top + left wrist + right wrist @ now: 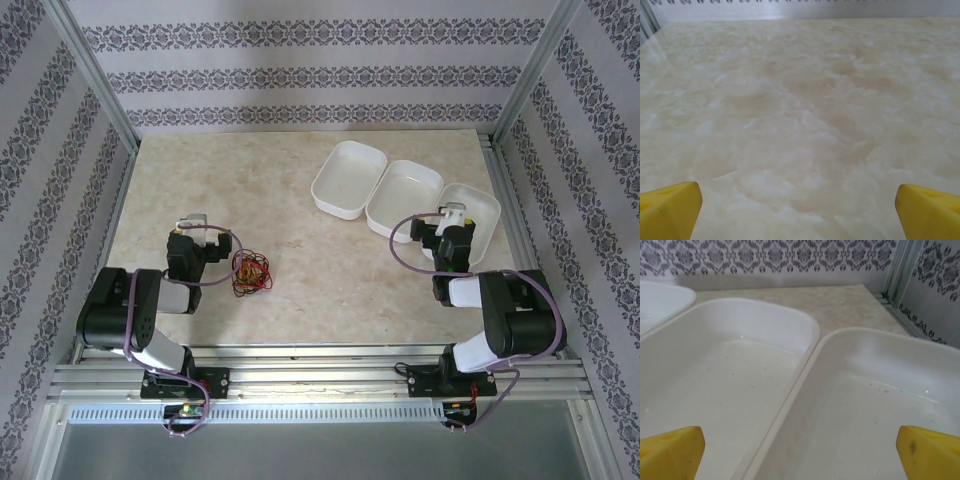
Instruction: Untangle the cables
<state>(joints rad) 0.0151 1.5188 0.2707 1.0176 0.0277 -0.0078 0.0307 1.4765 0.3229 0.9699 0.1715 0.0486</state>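
Note:
The cables (251, 272) lie as one small tangle of red, black and yellow wire on the marble table (300, 250), left of centre. My left gripper (192, 221) hovers just left of and slightly beyond the tangle, not touching it. In the left wrist view its yellow fingertips (670, 210) stand far apart, so the left gripper (800, 215) is open with nothing but bare table between them. My right gripper (453, 212) hangs open over the white trays. The right gripper (800, 455) straddles the rims where two trays meet, holding nothing.
Three white trays stand in a row at the back right: left tray (350, 180), middle tray (400, 195), right tray (482, 205). The middle tray (740, 325) and right tray (880, 355) are empty. Aluminium frame posts and patterned walls border the table.

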